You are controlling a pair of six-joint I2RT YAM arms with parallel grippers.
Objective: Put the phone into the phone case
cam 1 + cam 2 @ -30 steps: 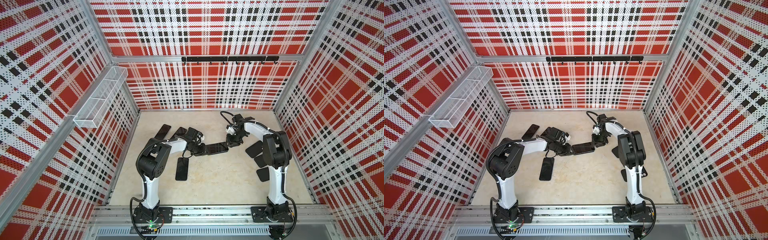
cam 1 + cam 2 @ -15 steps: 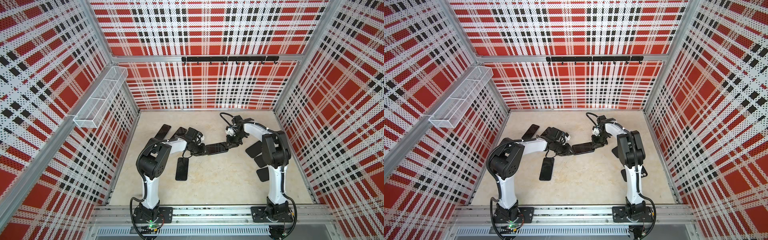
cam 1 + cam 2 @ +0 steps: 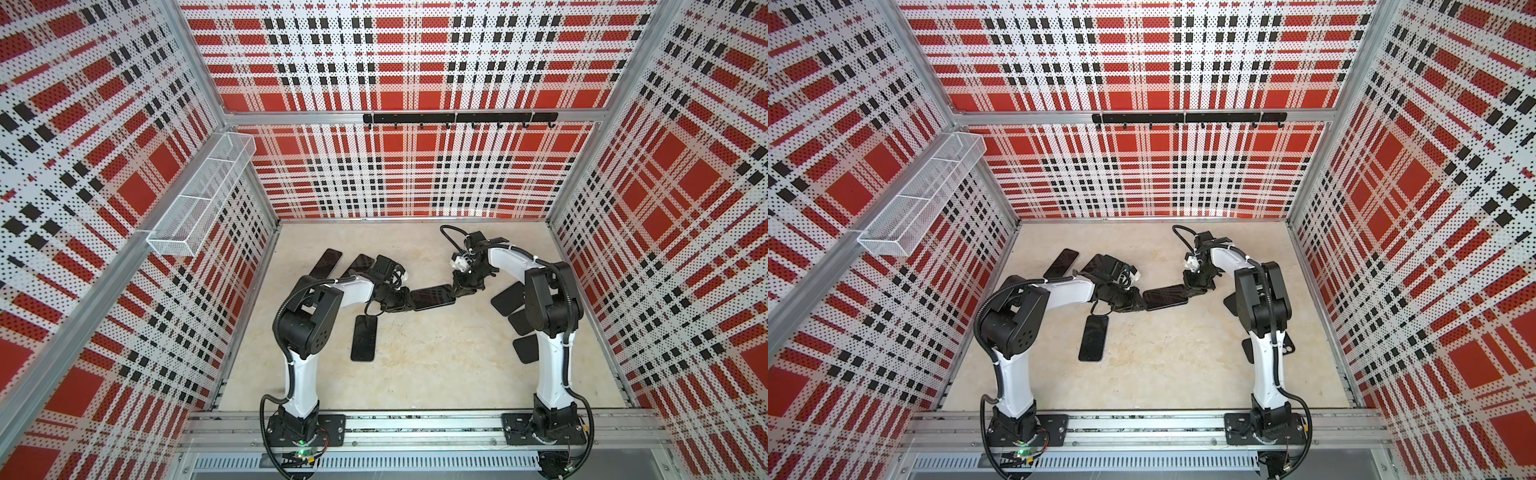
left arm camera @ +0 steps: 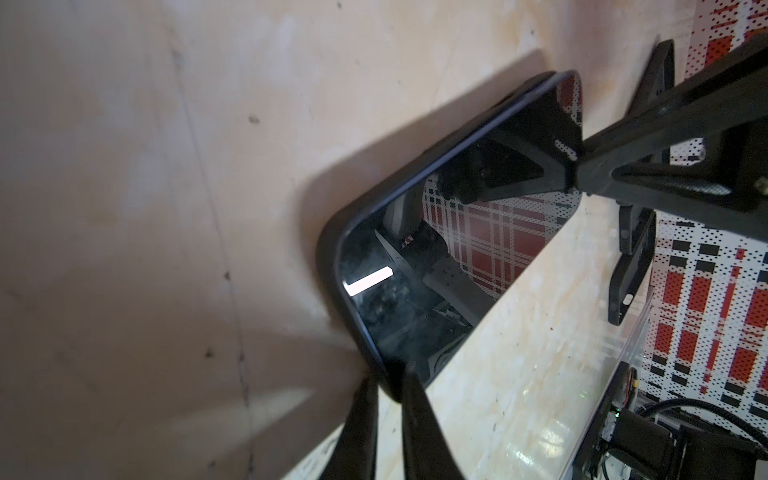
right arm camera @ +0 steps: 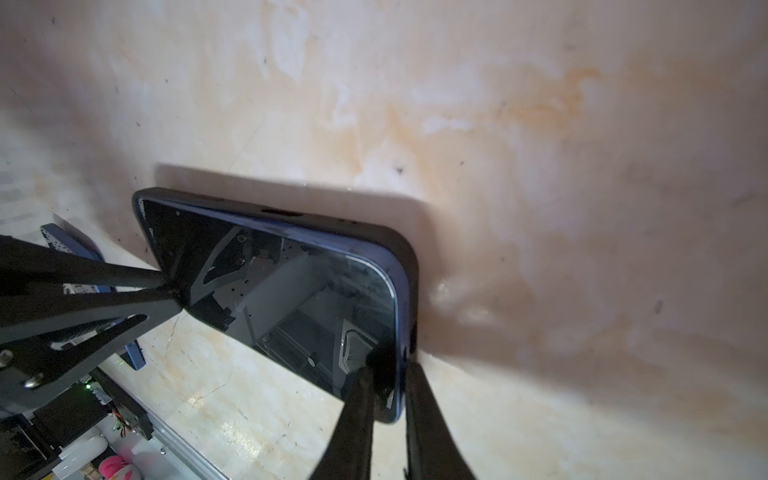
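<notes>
The phone (image 3: pixel 432 297) lies screen up near the middle of the counter (image 3: pixel 436 374), its long side running left to right. It sits inside a black case (image 4: pixel 328 257), whose rim frames the dark glass. I cannot tell whether it rests on the counter or is held just above it.

The left jaws are clenched on the phone's left end. In the left wrist view, the two fingers (image 4: pixel 359 428) straddle the case rim at a corner, one over the glass and one outside. The right jaws are clamped on the right end in the same way. In the right wrist view, one of the fingers (image 5: pixel 353 419) presses on the glass and the other stands outside the rim. There a blue band of the phone's side shows inside the black rim.

In both top views the cased phone (image 3: pixel 1165 297) spans the gap between the left arm (image 3: pixel 353 291) and the right arm (image 3: pixel 511 259).

A second phone (image 3: pixel 364 338) lies on the counter just nearer than the left jaws, apart from them. Two more phones (image 3: pixel 326 262) lie at the far left, one partly under the left arm. Three loose cases (image 3: pixel 507 297) lie at the right, partly hidden behind the right arm.
</notes>
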